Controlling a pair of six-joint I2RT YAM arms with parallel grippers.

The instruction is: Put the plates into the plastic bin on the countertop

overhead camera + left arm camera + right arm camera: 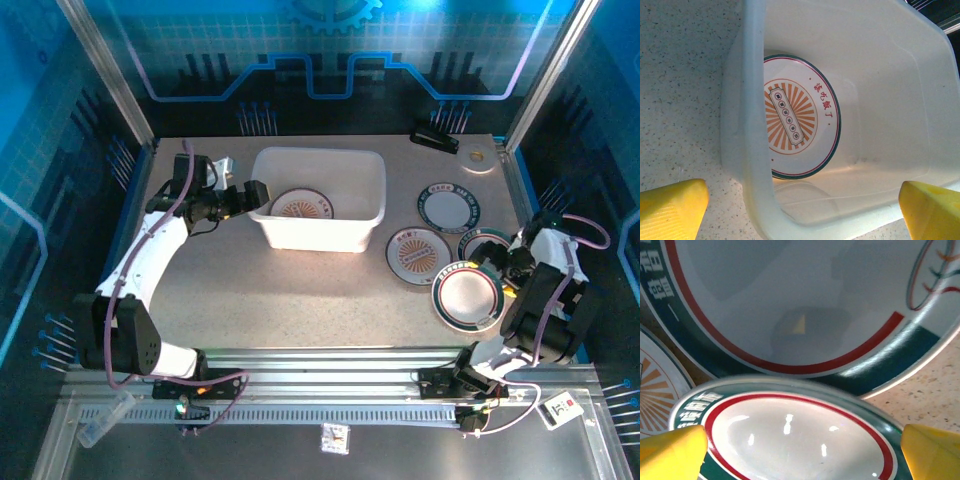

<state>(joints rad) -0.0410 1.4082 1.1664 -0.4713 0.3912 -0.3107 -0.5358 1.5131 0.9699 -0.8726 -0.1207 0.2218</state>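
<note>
Rigid, slick, chippable, the plate [467,296] wants a rim pinch — right gripper [802,450] and left gripper [801,210] both gape empty.

The plastic bin [320,235] stands on the countertop [280,290], behind centre, with one plate [300,206] lying in its left part. Right of the bin lie the back plate [448,207], the middle plate [418,253] before it, the near plate [467,296] further right, and a fourth plate [482,243] just behind that
</note>
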